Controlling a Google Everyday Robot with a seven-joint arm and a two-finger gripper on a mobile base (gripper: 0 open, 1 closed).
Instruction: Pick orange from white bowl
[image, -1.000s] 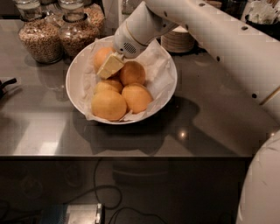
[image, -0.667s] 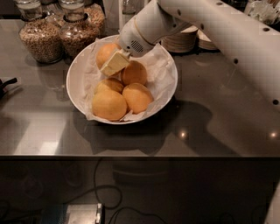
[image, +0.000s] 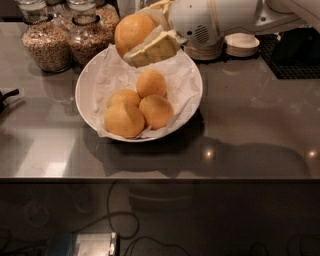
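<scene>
The white bowl (image: 191, 95), wide and lined with crinkled white paper, sits on the grey counter at centre. My gripper (image: 142, 36) is shut on the orange (image: 132, 30) and holds it in the air above the bowl's far rim. The cream-coloured fingers (image: 155, 49) clasp the fruit from the right and below. Several plainer oranges (image: 124, 119) lie in the bowl, below and in front of the held one. My white arm (image: 220, 20) reaches in from the upper right.
Several glass jars of grain (image: 46, 45) stand at the back left, close to the bowl. Stacked plates with small white bowls (image: 242, 44) sit at the back right, beside a dark mat (image: 295, 55). The counter's front edge (image: 160, 178) runs across the lower middle.
My gripper has risen out of the bowl with the orange in it and now hangs above the far rim. The other oranges stay in the bowl.
</scene>
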